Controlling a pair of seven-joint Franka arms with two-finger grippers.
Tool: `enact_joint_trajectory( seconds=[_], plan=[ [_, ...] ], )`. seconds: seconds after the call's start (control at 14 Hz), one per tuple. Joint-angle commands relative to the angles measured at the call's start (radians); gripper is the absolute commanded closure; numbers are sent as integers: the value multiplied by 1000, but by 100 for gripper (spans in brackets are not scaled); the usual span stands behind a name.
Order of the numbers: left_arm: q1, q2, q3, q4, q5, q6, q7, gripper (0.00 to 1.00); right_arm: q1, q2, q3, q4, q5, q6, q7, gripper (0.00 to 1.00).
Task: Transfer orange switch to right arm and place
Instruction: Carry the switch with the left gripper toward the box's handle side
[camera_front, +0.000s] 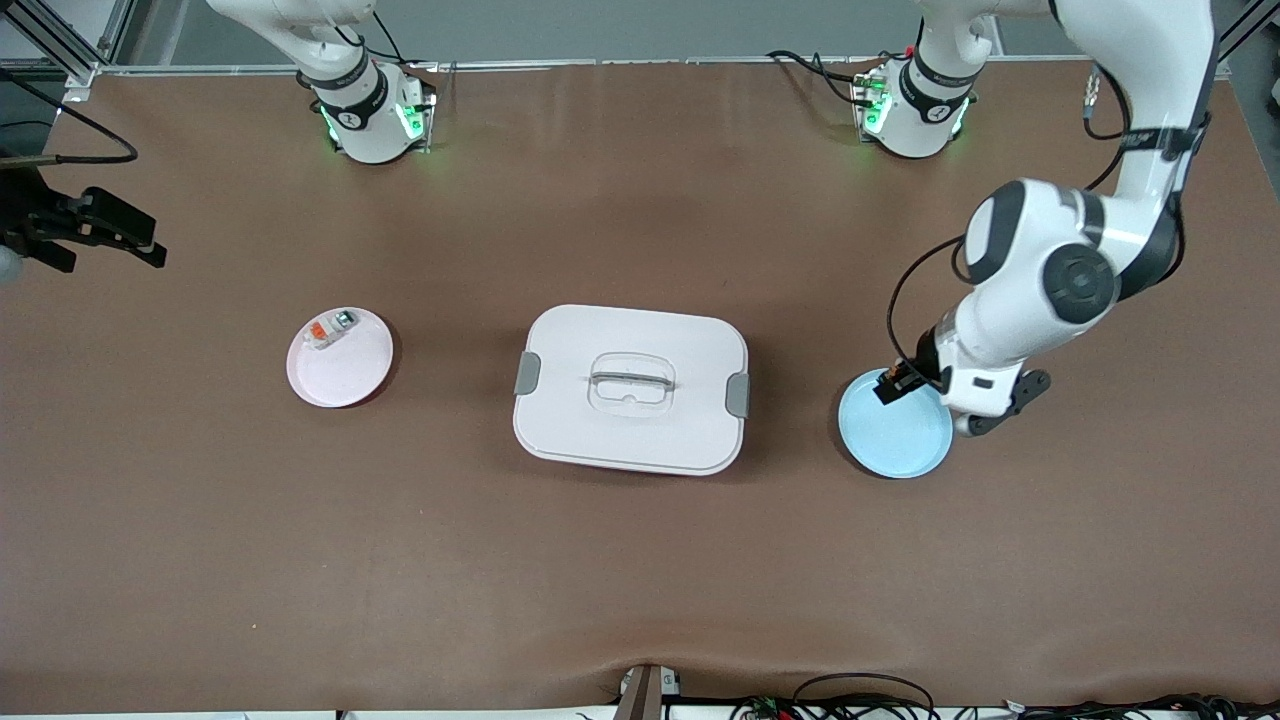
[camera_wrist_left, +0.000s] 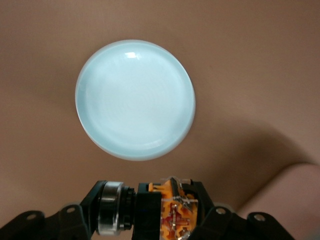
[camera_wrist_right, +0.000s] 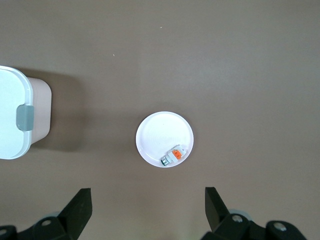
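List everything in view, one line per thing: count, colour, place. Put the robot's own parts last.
table: one, brown, under everything.
lidded box: one, white with grey latches and a clear handle, mid-table.
pink plate: one, pale pink, toward the right arm's end.
white-grey piece: one, with an orange patch, on the pink plate.
blue plate: one, light blue, bare, toward the left arm's end.
orange switch: one, black with orange face, in the left gripper over the blue plate's edge.
left gripper: shut on the orange switch.
right gripper: open, high above the pink plate, waiting.
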Motion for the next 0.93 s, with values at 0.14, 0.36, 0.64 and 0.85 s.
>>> enact_joint_trajectory(
  seconds=[0.14,0.36,0.64,0.85],
  plan=[
    [32,-126,-13,22,-188,-70,-90,64,-21,-4,9,-6,-3,-11,-6,0],
    [30,-140,-63,57,-298,-70,-212,64,-24,-5,9,0,-11,-14,-17,0],
    [29,-137,-152,113,-374,-64,-499,64,-57,16,8,8,-10,-19,-95,0],
    [26,-134,-246,128,-375,-54,-657,64,-80,18,6,3,-13,-36,-98,0]
  ],
)
